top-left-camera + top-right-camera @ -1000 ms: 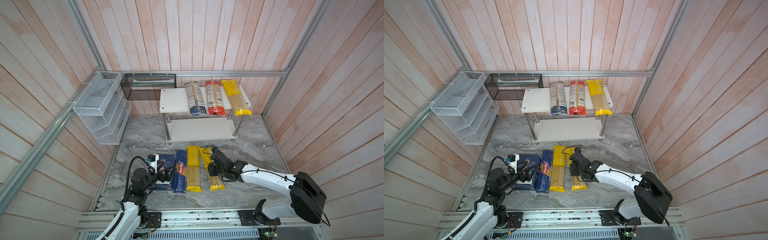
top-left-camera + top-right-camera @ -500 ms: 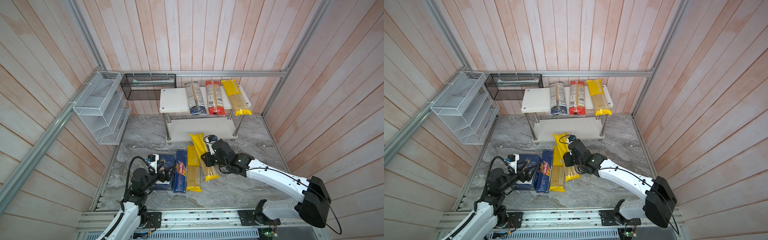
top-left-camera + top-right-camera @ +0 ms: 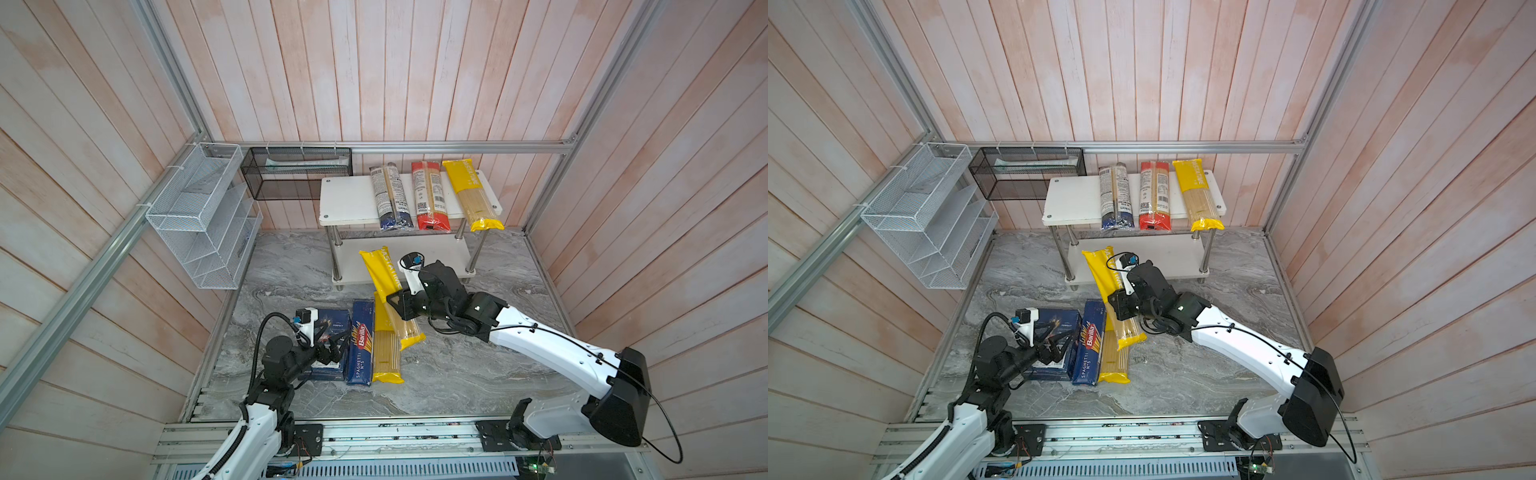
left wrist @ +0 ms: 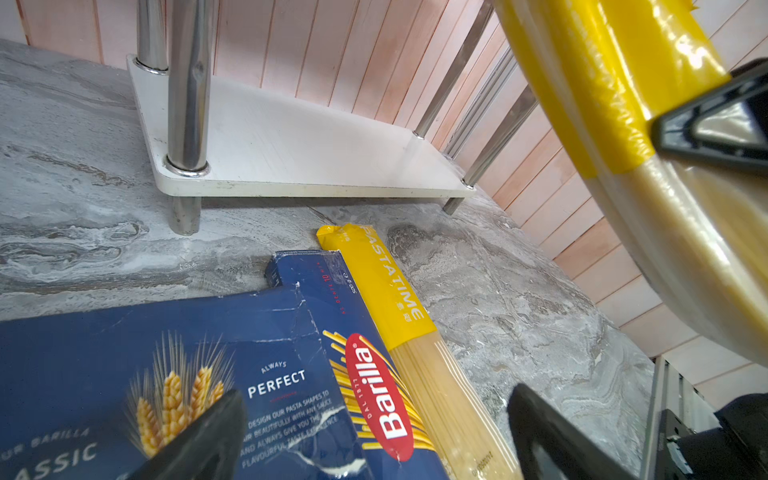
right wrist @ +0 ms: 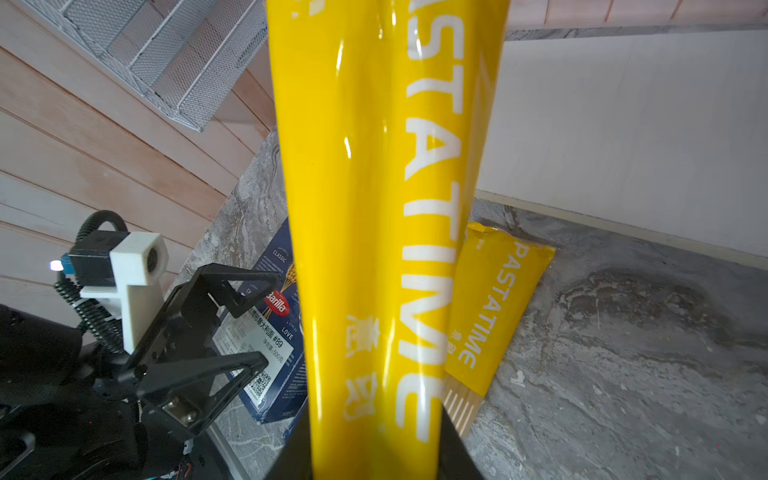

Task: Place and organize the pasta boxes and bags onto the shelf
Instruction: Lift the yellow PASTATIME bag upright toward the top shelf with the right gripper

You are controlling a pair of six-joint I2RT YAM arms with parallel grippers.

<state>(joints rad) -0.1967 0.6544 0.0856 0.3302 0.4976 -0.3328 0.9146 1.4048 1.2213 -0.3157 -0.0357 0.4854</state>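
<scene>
My right gripper (image 3: 401,305) is shut on a yellow PASTATIME bag (image 3: 384,278), held tilted above the floor in front of the shelf (image 3: 353,199); the bag (image 5: 374,208) fills the right wrist view. On the shelf's top board lie a dark blue bag (image 3: 390,197), a red bag (image 3: 430,195) and a yellow bag (image 3: 471,193). On the floor lie the wide blue box (image 3: 332,332), the narrow Spaghetti box (image 3: 361,349) and another yellow bag (image 3: 386,353). My left gripper (image 3: 336,345) stands open over the wide box (image 4: 124,353), holding nothing.
A white wire rack (image 3: 199,216) hangs on the left wall and a black mesh basket (image 3: 297,172) on the back wall beside the shelf. The shelf's lower board (image 4: 311,145) carries nothing. Marble floor (image 3: 478,374) lies to the right of the boxes.
My right gripper has lifted the yellow bag off the floor and carried it up and back toward the shelf. The left arm has not moved.
</scene>
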